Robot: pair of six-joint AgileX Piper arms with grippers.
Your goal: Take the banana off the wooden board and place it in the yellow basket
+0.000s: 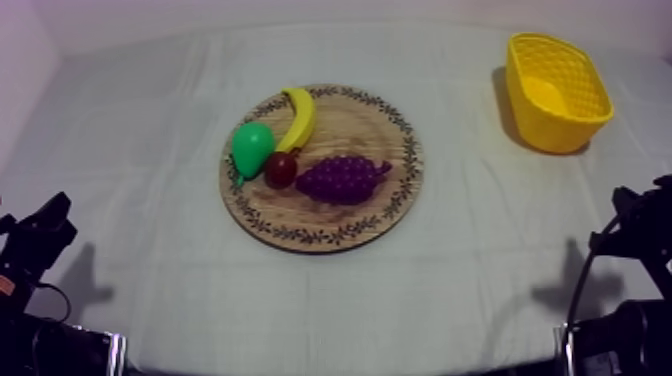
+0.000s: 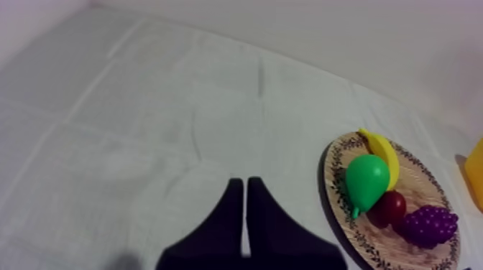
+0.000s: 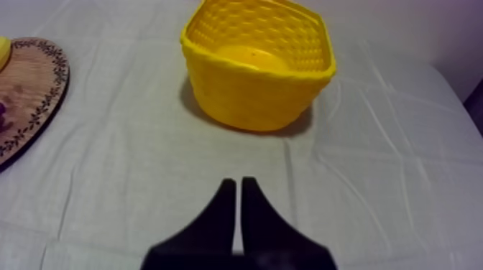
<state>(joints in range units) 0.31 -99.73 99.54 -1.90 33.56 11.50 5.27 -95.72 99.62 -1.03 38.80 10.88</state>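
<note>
— How many pieces of fruit lie on the wooden board (image 1: 370, 135)?
— Four, one of each kind: one banana (image 1: 300, 118), one pear (image 1: 251, 148), one bunch of grapes (image 1: 340, 179) and one small red fruit (image 1: 281, 169).
— And the single grapes?
— Too small to count, so I'd only say one bunch.
— Boards, baskets?
— One wooden board (round, with a patterned rim) and one yellow basket (image 1: 550, 135).

The right tool (image 3: 238, 181), fingers (image 3: 215, 215) pressed together in a narrow wedge, hangs over the clothed bench (image 3: 374, 165) short of the yellow basket (image 3: 251, 100), the wooden board (image 3: 32, 86) well apart, bearing what may be the banana (image 3: 3, 50)
</note>
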